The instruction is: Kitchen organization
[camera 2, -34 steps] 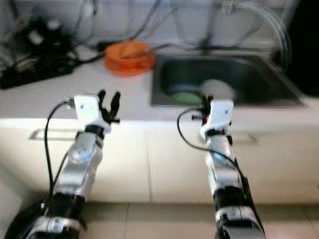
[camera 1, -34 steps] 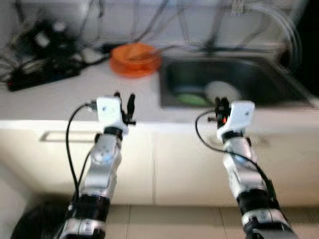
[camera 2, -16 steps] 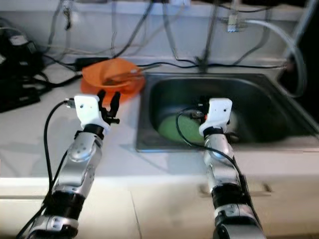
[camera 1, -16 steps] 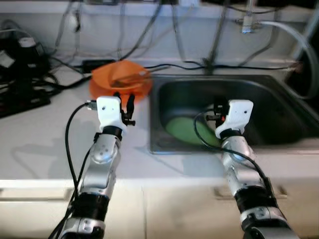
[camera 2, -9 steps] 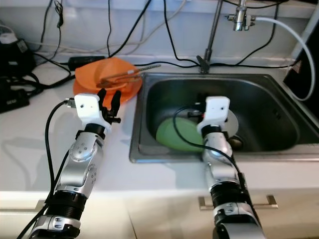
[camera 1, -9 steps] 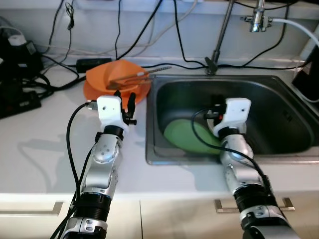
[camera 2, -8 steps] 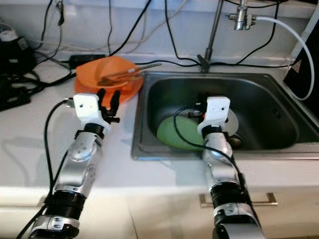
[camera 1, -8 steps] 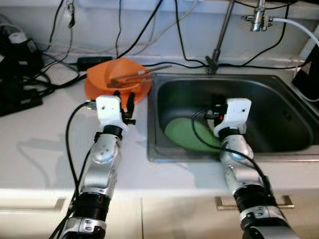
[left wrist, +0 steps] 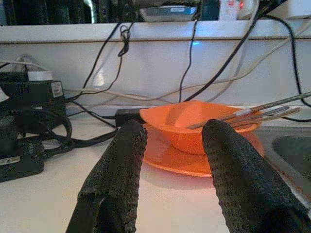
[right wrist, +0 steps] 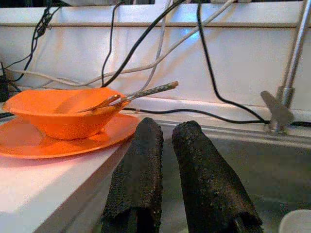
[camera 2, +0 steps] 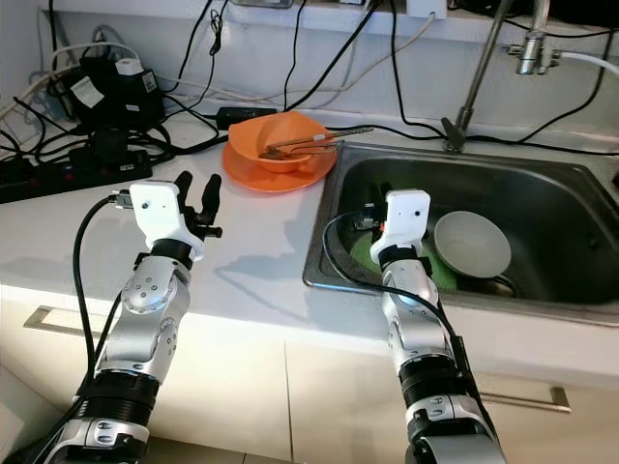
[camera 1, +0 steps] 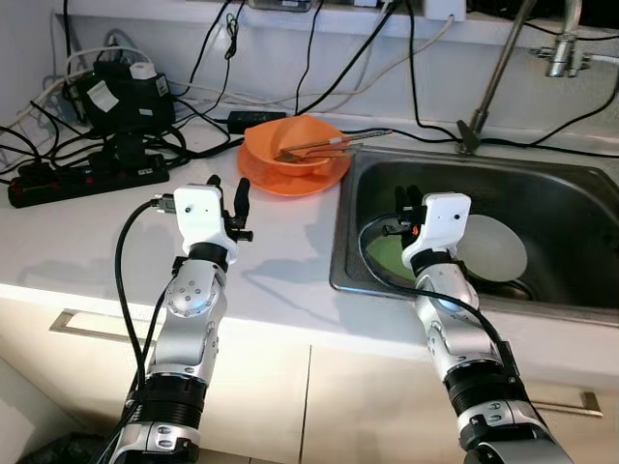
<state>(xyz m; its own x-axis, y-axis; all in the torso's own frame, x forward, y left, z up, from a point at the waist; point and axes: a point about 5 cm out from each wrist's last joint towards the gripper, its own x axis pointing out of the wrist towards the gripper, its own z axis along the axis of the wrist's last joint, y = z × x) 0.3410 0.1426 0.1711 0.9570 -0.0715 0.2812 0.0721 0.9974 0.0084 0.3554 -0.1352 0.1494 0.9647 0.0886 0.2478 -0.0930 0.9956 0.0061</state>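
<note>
From my head cameras, my left gripper [camera 1: 229, 196] hovers above the white desk [camera 1: 77, 232] with its two black fingers spread apart and nothing between them, near the round orange plate [camera 1: 290, 179] that carries an orange bowl [camera 1: 290, 150] with metal utensils [camera 1: 334, 143] resting across it. My right gripper [camera 1: 407, 203] hangs over the stainless steel sink [camera 1: 571, 203], where a green plate [camera 1: 382, 253] lies under a pale round dish [camera 1: 493, 246]. A tangle of black cables and a black power strip [camera 1: 82, 179] sits at the desk's back left. In my left wrist view, the fingers [left wrist: 121, 170] frame the orange bowl [left wrist: 194, 124], well short of it. In my right wrist view, the fingers [right wrist: 141, 165] stand almost together, holding nothing, beside the sink edge.
</note>
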